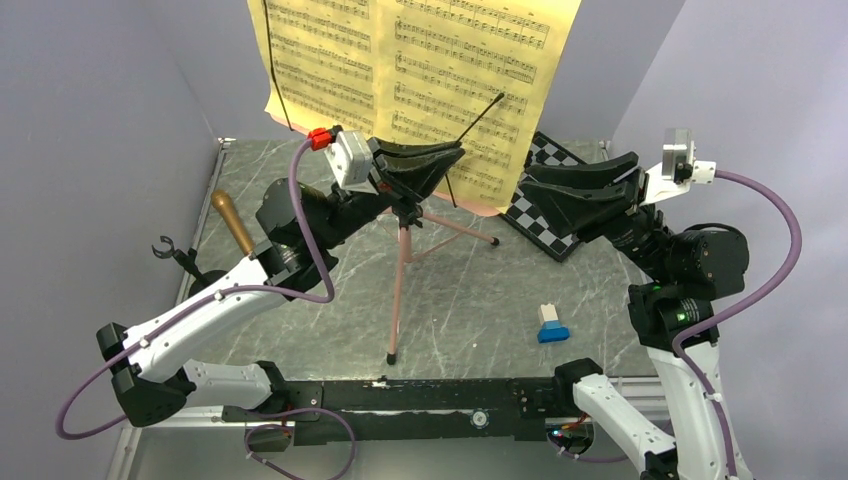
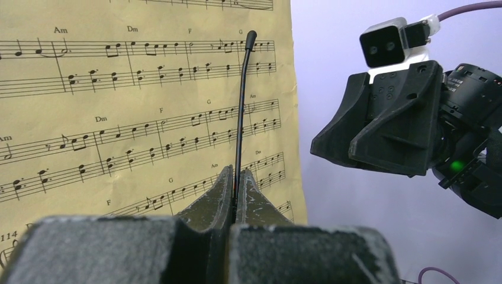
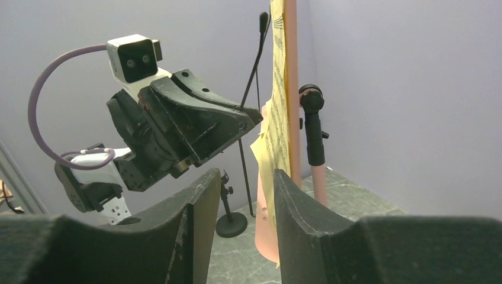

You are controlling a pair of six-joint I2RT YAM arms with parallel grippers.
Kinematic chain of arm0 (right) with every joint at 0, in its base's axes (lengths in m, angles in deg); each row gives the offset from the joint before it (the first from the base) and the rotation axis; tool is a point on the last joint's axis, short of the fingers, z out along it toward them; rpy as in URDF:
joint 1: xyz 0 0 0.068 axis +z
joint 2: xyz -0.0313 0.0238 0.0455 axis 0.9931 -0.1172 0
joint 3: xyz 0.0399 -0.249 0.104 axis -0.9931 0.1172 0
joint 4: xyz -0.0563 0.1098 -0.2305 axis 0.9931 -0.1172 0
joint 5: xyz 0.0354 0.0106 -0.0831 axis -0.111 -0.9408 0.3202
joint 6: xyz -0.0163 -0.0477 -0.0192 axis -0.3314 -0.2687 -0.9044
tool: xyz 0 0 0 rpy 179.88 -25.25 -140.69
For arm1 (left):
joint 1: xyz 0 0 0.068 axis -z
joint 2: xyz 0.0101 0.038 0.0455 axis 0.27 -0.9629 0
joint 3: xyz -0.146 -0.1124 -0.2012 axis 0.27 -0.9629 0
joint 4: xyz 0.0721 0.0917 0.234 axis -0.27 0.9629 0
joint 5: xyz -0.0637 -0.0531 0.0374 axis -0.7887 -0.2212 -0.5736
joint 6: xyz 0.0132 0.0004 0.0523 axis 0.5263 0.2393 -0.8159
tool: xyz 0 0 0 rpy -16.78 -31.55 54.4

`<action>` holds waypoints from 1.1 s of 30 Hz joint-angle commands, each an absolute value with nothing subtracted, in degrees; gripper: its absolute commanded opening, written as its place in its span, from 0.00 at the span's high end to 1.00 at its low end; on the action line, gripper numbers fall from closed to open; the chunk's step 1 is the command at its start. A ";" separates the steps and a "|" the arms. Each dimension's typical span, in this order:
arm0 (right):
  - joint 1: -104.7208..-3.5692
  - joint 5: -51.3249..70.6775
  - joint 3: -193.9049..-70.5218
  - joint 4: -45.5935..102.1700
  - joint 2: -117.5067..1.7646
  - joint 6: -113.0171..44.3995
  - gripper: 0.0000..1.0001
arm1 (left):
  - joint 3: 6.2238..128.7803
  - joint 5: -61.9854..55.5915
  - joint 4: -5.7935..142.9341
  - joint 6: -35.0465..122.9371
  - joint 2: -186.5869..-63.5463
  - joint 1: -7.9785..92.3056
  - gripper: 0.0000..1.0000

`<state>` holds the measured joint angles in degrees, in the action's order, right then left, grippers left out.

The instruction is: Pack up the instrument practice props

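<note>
The yellow sheet-music pages (image 1: 420, 60) stand on the pink tripod music stand (image 1: 400, 280) at the back centre. My left gripper (image 1: 415, 170) is shut on the stand's thin black page-holder wire (image 2: 240, 118), which rises in front of the pages (image 2: 130, 106). My right gripper (image 1: 530, 190) is open and empty at the pages' right edge; in the right wrist view the page edge (image 3: 275, 136) and pink desk (image 3: 291, 89) show just beyond its spread fingers. The gold-brown microphone (image 1: 232, 222) lies at the left. The black round-based mic stand (image 3: 231, 223) stands beyond.
A black-and-white chessboard (image 1: 545, 215) lies behind the right gripper. A small blue-and-white toy brick car (image 1: 551, 325) sits on the table at front right. Grey walls close in the left, back and right sides.
</note>
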<state>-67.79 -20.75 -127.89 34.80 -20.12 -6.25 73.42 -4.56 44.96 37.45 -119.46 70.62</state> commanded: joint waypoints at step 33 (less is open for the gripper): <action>-63.81 -11.53 -141.06 20.07 -30.08 -12.60 0.27 | 71.07 -3.87 38.22 30.18 -117.93 73.98 1.00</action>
